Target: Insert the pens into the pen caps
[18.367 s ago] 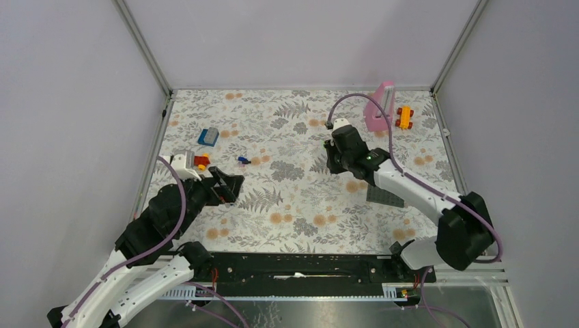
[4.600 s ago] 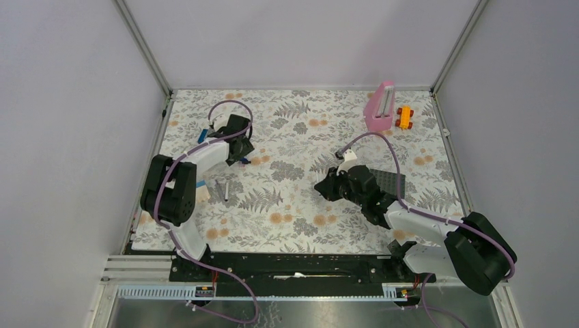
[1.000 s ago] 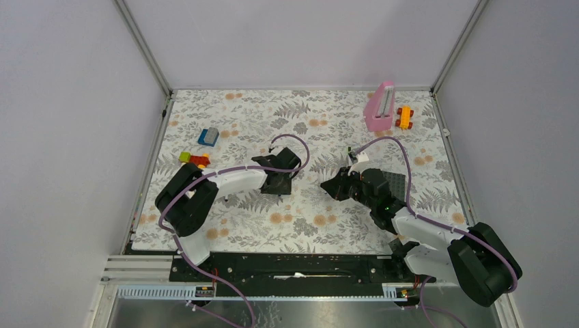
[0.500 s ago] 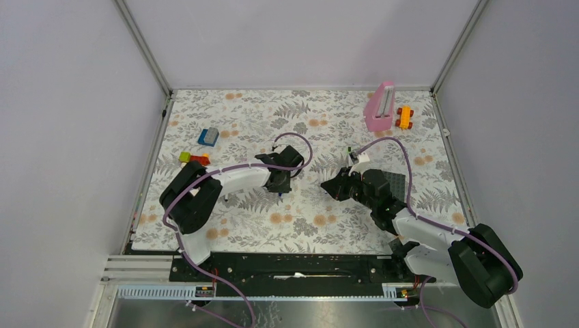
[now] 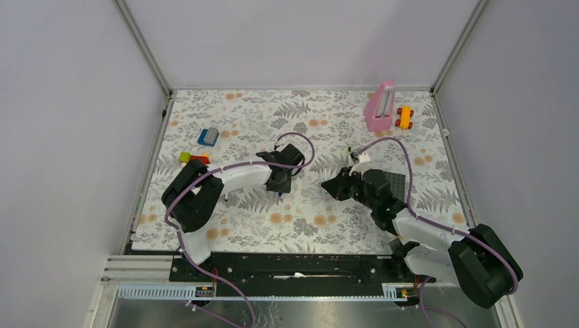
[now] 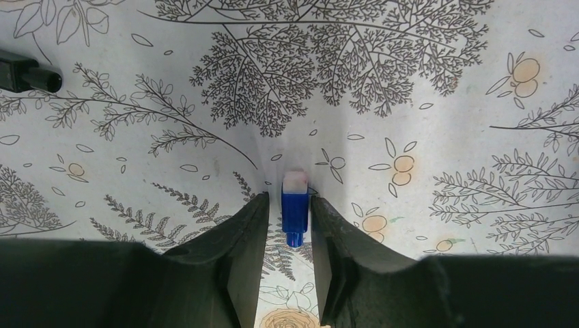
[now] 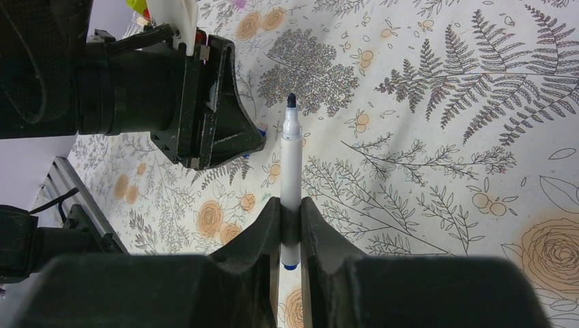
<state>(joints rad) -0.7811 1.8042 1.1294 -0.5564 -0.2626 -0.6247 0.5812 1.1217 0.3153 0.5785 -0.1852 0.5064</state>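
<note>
A blue pen cap [image 6: 295, 213] lies on the flowered mat between the fingertips of my left gripper [image 6: 289, 199], its pale open end pointing away. A thin gap shows on each side of it, the wider one on the left, so the jaws stand open around it. In the top view this gripper [image 5: 280, 184] points down at mid-table with the cap [image 5: 280, 195] just below it. My right gripper [image 7: 291, 205] is shut on a white pen [image 7: 291, 164], whose dark tip points past the left gripper's fingers [image 7: 232, 130]. A black cap-like piece [image 6: 26, 74] lies far left.
A pink block [image 5: 381, 106] and an orange toy [image 5: 405, 117] stand at the back right. A blue-grey brick [image 5: 209, 136] and green and red bricks [image 5: 192, 158] lie at the left. A dark baseplate [image 5: 397, 183] sits under the right arm.
The left gripper has moved far down and to the right and its jaws have come in around the blue cap. The right gripper has kept its hold on the pen while moving a little toward the front and turning.
</note>
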